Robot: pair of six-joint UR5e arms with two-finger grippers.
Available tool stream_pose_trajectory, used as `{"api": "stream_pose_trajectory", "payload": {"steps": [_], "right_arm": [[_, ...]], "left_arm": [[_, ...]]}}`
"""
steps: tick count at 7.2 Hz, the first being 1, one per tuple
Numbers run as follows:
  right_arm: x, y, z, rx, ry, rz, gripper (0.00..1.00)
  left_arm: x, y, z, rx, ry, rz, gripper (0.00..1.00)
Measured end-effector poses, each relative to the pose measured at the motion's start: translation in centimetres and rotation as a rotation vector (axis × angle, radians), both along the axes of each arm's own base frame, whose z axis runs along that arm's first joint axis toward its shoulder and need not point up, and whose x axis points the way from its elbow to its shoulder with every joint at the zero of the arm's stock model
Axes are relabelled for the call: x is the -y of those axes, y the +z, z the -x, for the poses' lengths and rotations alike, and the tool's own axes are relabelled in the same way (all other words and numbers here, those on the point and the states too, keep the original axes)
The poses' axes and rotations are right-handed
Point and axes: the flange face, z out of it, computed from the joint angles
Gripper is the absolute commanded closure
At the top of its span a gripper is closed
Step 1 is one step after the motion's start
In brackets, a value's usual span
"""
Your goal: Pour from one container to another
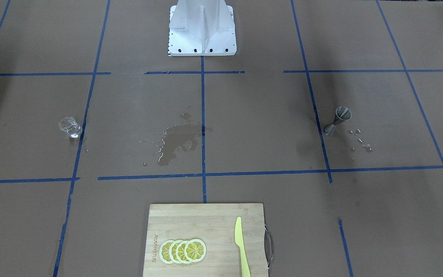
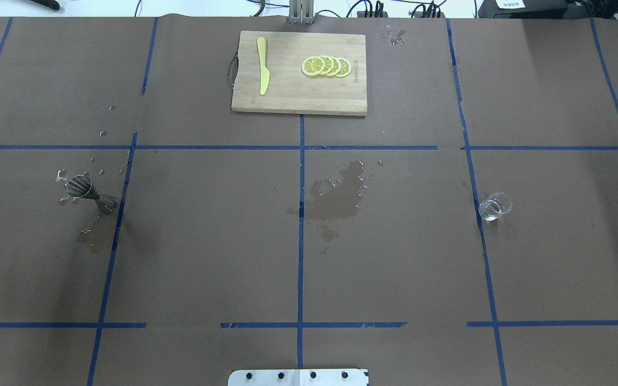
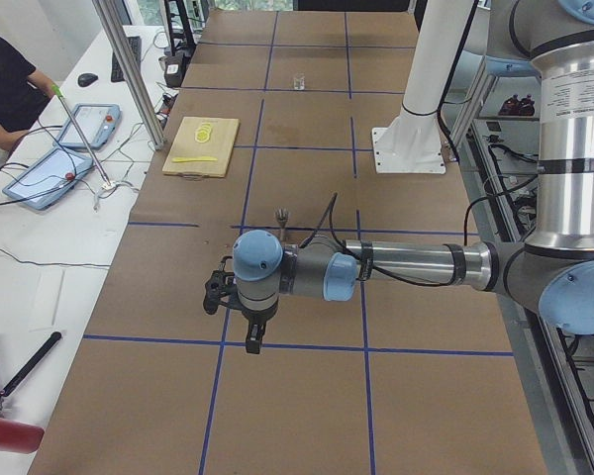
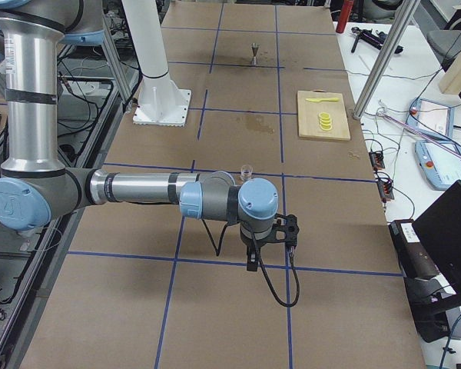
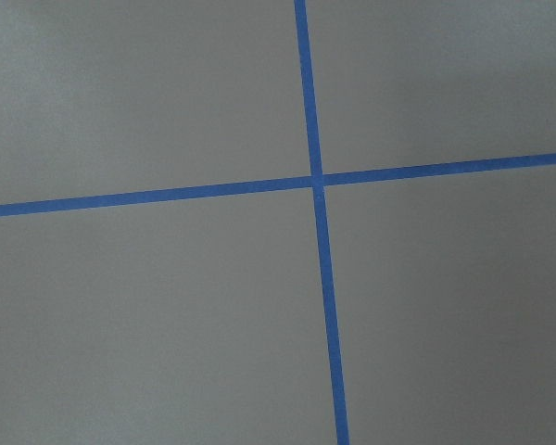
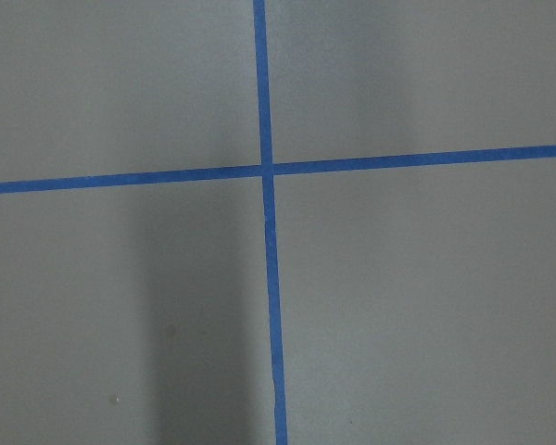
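Note:
A metal jigger [image 1: 338,121] [image 2: 86,191] stands upright on the robot's left side of the table, with water drops around it. A small clear glass [image 1: 70,127] [image 2: 494,206] stands on the robot's right side. The left gripper [image 3: 251,339] hangs over a tape crossing at the near table end, well short of the jigger [image 3: 282,214]. The right gripper [image 4: 251,261] hangs likewise at the other end, short of the glass [image 4: 246,171]. Both grippers show only in the side views, so I cannot tell whether they are open or shut. Each wrist view holds only brown paper and blue tape.
A wet spill [image 1: 177,143] [image 2: 341,194] darkens the paper mid-table. A wooden cutting board [image 1: 214,219] [image 2: 287,94] carries lemon slices [image 1: 183,251] and a yellow knife [image 1: 240,246] at the operators' edge. The white robot base [image 1: 202,29] stands opposite.

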Motion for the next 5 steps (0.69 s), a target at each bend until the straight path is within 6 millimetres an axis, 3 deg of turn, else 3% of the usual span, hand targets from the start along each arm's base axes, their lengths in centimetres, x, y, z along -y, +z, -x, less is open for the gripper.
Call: {"api": "stream_pose_trajectory", "payload": {"steps": [2, 3, 5], "right_arm": [[0.0, 0.0, 0.0, -0.001, 0.001, 0.0, 0.0], [0.0, -0.1, 0.0, -0.001, 0.002, -0.002, 0.0], [0.0, -0.1, 0.1, -0.002, 0.0, -0.004, 0.0]], "left_arm": [[0.3, -1.7, 0.0, 0.001, -0.003, -0.03, 0.0], [0.6, -4.8, 0.0, 0.007, -0.007, -0.089, 0.0], [0.2, -13.4, -0.3, 0.011, -0.009, -0.25, 0.0]]}}
